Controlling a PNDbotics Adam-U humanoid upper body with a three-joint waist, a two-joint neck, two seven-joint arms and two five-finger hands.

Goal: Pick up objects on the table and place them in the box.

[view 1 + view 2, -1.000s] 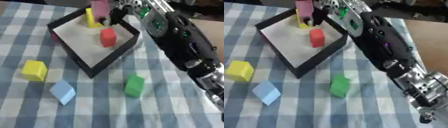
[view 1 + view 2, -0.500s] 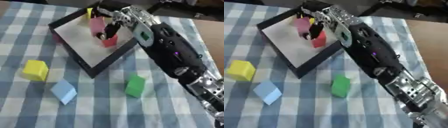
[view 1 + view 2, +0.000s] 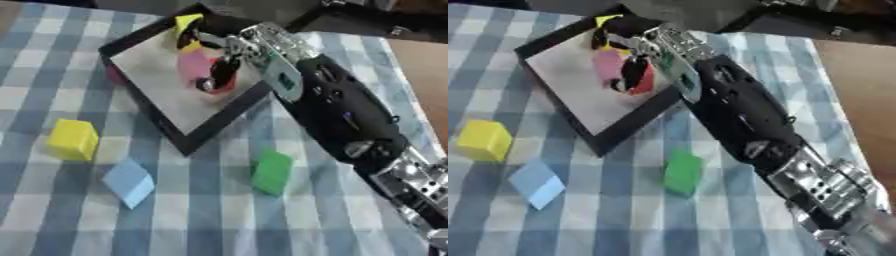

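A black-rimmed box [image 3: 219,122] with a pale floor is seen lying askew near the far edge of a table covered in a blue-and-white checked cloth [image 3: 350,220]. Inside the box, a pink block [image 3: 192,64] is seen towards the middle, with a red block [image 3: 646,80] just beside it and partly hidden by the fingers. A yellow block [image 3: 186,22] is seen in the far corner of the box.

The robot's right hand [image 3: 229,56] is reached into the box from the right side, its black arm [image 3: 346,115] stretched across the cloth from the near right corner. Its fingers [image 3: 223,70] are hung down over the pink and red blocks, curled slightly — whether either block is pinched cannot be told, since the picture is blurred there.

Four things are left outside the box on the cloth, one of them a dark pink one against the box's left side. A green block [image 3: 272,172] is placed just beyond the box's near corner, towards the middle of the table. A light blue block [image 3: 129,183] is set near the front edge, left of the green one. A yellow cube [image 3: 73,140] is found by the left edge, just beside the light blue block and apart from the box.

The left hand is not shown in either view.
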